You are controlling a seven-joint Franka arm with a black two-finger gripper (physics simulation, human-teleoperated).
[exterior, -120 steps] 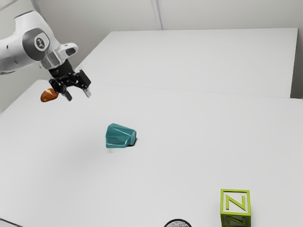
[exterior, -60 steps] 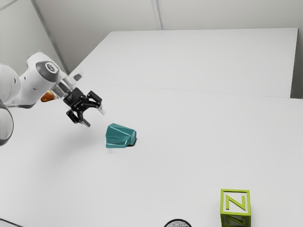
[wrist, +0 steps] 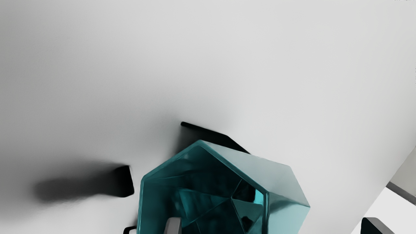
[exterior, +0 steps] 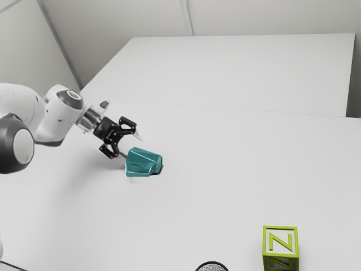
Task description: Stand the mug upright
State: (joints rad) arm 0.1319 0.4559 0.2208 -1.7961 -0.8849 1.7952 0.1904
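- Two fingers (wrist: 174, 226) on the gripper (exterior: 131, 145), and they stand wide apart, a broad gap between them!
- And there's the mug (exterior: 144, 162), teal and faceted, down on its side on the table (exterior: 225, 186), right by the jaws, its open mouth facing them and its base pointing away.
- Look at the near finger in the exterior view: its tip is right at the mug's rim. In the wrist view that finger lies across the open mouth; whether it touches the wall or reaches inside, I cannot tell.
- The other finger? Out beyond the mug's outer side, well apart from its wall in the wrist view, so the jaws are not clamped on the mug.
- Part of the mug's body shows between the two fingertips, its rim crossing that gap.
- A dark shadow (wrist: 122, 182) falls on the table outside the finger at the mouth, on the side away from its partner.
- The white arm (exterior: 62, 116) comes in behind the jaws from the exterior view's left, the hand slanting down toward the mug.
- Well past the mug from the jaws sits a green-edged block (exterior: 280, 241) marked Z, and near it a round, black-rimmed thing (exterior: 212, 267), partly cut off by the exterior view's bottom edge.
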